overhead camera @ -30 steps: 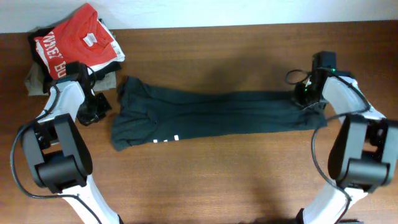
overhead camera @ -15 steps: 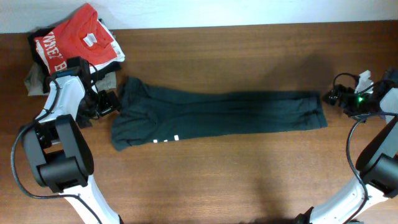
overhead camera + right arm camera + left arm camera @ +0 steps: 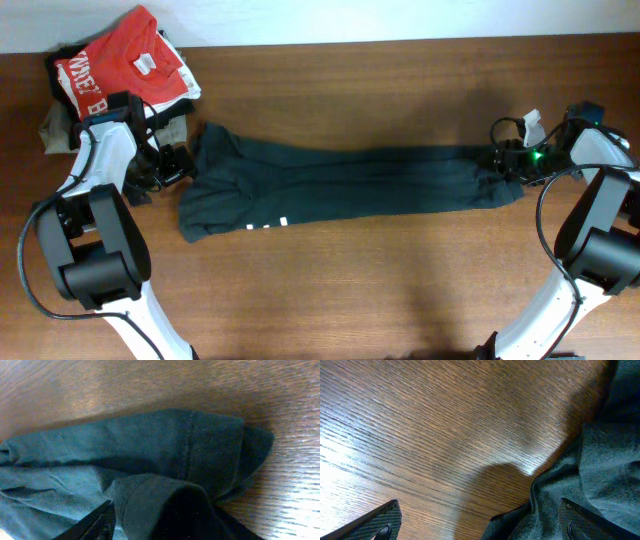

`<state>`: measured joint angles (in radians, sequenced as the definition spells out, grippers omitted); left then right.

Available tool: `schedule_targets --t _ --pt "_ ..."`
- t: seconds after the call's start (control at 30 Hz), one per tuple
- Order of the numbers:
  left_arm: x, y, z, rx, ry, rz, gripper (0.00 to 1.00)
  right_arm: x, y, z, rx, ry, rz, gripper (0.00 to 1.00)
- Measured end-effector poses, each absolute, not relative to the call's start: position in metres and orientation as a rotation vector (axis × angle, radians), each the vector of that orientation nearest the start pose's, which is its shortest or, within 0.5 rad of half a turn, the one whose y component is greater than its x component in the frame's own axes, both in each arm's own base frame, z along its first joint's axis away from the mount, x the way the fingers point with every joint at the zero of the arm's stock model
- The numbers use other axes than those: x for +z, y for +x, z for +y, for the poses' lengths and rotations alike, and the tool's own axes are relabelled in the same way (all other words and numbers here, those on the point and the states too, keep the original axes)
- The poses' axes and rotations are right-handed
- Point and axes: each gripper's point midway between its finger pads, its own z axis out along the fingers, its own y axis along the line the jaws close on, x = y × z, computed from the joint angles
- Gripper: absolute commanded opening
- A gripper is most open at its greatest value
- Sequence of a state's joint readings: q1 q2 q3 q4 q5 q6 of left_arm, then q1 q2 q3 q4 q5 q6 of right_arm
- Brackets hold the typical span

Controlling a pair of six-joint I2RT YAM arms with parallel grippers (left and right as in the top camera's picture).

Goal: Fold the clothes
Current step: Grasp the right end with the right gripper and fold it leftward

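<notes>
The clothes (image 3: 350, 185), one long dark garment, lie stretched flat across the wooden table (image 3: 350, 290), and each arm reaches down at one end of them.

The left gripper (image 3: 172, 165) sits low over the wood with its fingers spread wide. In the left wrist view one fingertip (image 3: 385, 525) is over bare table. The other (image 3: 570, 520) is over the dark cloth, whose rumpled edge runs in between them from the far side. Nothing is caught in it. Just behind this gripper and out to its side, a red T-shirt (image 3: 115, 60) with white letters lies on a small heap of other folded things.

The right gripper (image 3: 505, 160) is at the opposite hem, where the cloth is bunched up against it. From its own camera, a fold of the fabric (image 3: 150, 490) humps up right in front of the fingers and the stitched hem curls away just beyond. Two dark fingers show at the bottom, one on each side of the fold, and I cannot tell whether they have clamped the hem or stand apart around it.

A few white print marks (image 3: 268, 224) show on the garment's near edge, much closer to the left gripper than to the right.
</notes>
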<state>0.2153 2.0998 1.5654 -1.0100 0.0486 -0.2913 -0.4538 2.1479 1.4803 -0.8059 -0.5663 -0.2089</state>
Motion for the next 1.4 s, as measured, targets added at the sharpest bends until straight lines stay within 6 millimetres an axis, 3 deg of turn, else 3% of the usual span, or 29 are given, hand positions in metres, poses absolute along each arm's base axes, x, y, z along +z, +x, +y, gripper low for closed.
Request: schedule_targets --t 0.03,0.1,0.23,0.33,0.4,0.47,0.57,0.73,0.9,0.93,0.97,1.0,1.03,1.07,1.2,1.27,1.3,1.33,1.4 --pt "0.023 0.394 0.077 -0.078 -0.780 3.017 0.99 0.011 0.412 -0.100 0.714 0.310 2.770 0.21" --pt "0.023 0.394 0.077 -0.078 -0.780 3.017 0.99 0.003 0.407 -0.103 0.688 0.376 2.812 0.04" --pt "0.023 0.393 0.077 -0.078 -0.780 3.018 0.99 0.007 0.396 -0.109 0.627 0.498 2.896 0.04" --pt "0.023 0.394 0.078 -0.077 -0.780 3.016 0.99 0.033 0.403 -0.109 0.528 0.508 2.931 0.04" --pt "0.023 0.394 0.078 -0.078 -0.780 3.016 0.99 0.054 0.412 -0.095 0.386 0.476 2.942 0.04" --pt "0.023 0.394 0.078 -0.078 -0.780 3.016 0.99 0.067 0.422 -0.061 0.313 0.356 2.950 0.04" --pt "0.023 0.395 0.078 -0.078 -0.778 3.012 0.99 0.067 0.427 -0.004 0.304 0.252 2.981 0.04" --pt "0.016 0.394 0.077 -0.078 -0.778 3.009 0.99 0.070 0.426 0.085 0.427 0.169 2.989 0.04" --pt "0.016 0.394 0.078 -0.078 -0.777 3.006 0.99 0.074 0.427 0.150 0.489 0.078 2.944 0.06" --pt "0.016 0.394 0.078 -0.078 -0.777 3.006 0.99 0.074 0.424 0.161 0.495 0.061 2.948 0.11" --pt "0.016 0.394 0.078 -0.078 -0.777 3.006 0.99 0.074 0.423 0.166 0.497 0.049 2.949 0.32" --pt "0.016 0.394 0.078 -0.078 -0.777 3.006 0.99 0.074 0.423 0.170 0.503 0.045 2.944 0.59" --pt "0.016 0.394 0.078 -0.078 -0.777 3.006 0.99 0.074 0.423 0.173 0.504 0.045 2.943 0.79" --pt "0.016 0.394 0.078 -0.078 -0.777 3.006 0.99 0.074 0.422 0.173 0.505 0.042 2.943 0.84" --pt "0.016 0.394 0.078 -0.078 -0.777 3.006 0.99 0.075 0.421 0.174 0.509 0.046 2.951 0.88" --pt "0.016 0.394 0.078 -0.078 -0.777 3.006 0.99 0.087 0.423 0.167 0.514 0.047 2.960 0.90" --pt "0.016 0.394 0.078 -0.078 -0.777 3.007 0.99 0.094 0.430 0.159 0.522 0.066 2.939 0.87" --pt "0.016 0.394 0.078 -0.078 -0.777 3.006 0.99 0.097 0.434 0.152 0.523 0.088 2.933 0.70" --pt "0.016 0.394 0.078 -0.078 -0.777 3.006 0.99 0.096 0.434 0.141 0.517 0.115 2.940 0.18"
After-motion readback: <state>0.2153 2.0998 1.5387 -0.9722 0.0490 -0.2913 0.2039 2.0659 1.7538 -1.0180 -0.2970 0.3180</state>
